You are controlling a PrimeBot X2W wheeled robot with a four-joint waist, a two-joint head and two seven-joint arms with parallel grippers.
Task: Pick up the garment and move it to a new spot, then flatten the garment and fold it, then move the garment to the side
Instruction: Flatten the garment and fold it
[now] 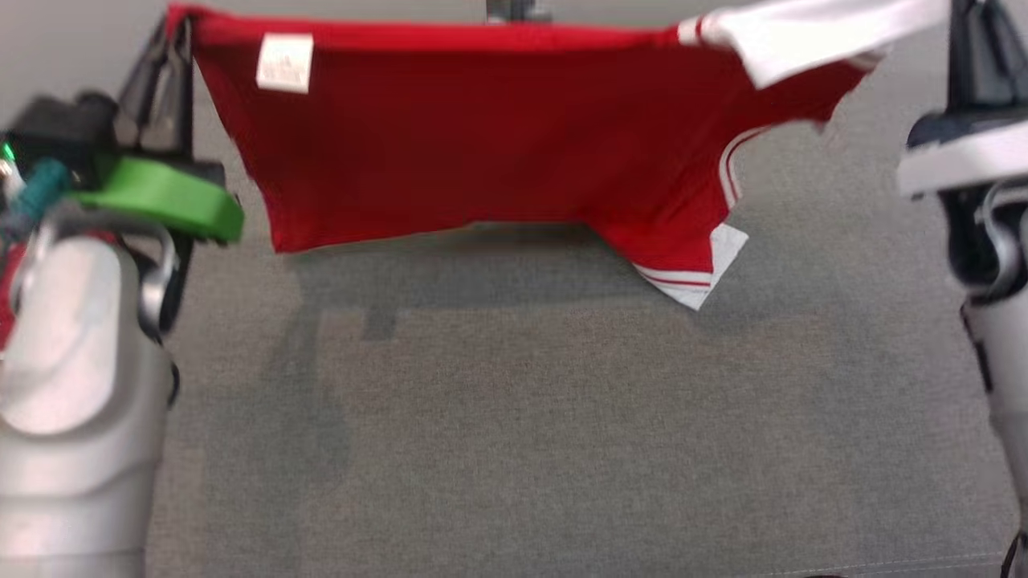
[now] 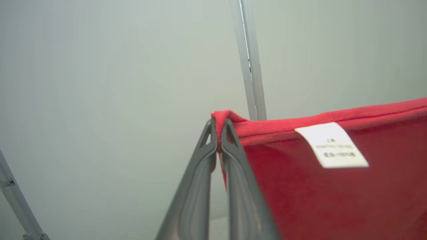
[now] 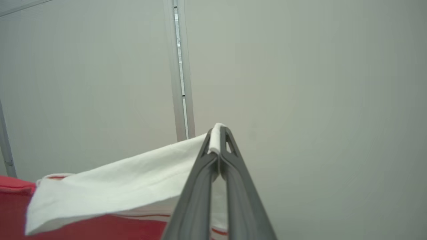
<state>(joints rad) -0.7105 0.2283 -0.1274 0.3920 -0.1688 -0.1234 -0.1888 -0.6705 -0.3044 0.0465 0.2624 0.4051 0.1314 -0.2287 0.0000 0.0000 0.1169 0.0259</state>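
Soft, even light falls from above, and the garment [image 1: 482, 136] casts a diffuse shadow on the grey tabletop [image 1: 562, 441] below it. The head view is motion-blurred, worst at its side edges. The wrist views are sharper, though the label [image 2: 332, 145] print is smeared.

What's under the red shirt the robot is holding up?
Under the red shirt is the grey surface, with the shirt's shadow on it. Whatever is behind the hanging cloth is hidden.

A bare test booth or lab, it seems: plain pale wall panels [image 2: 100, 83] stand beyond the left fingers [image 2: 196, 186], a metal strip [image 2: 249, 66] joining them just past the tips, and a grey cloth-covered worktop [image 1: 514, 449] lies beneath.
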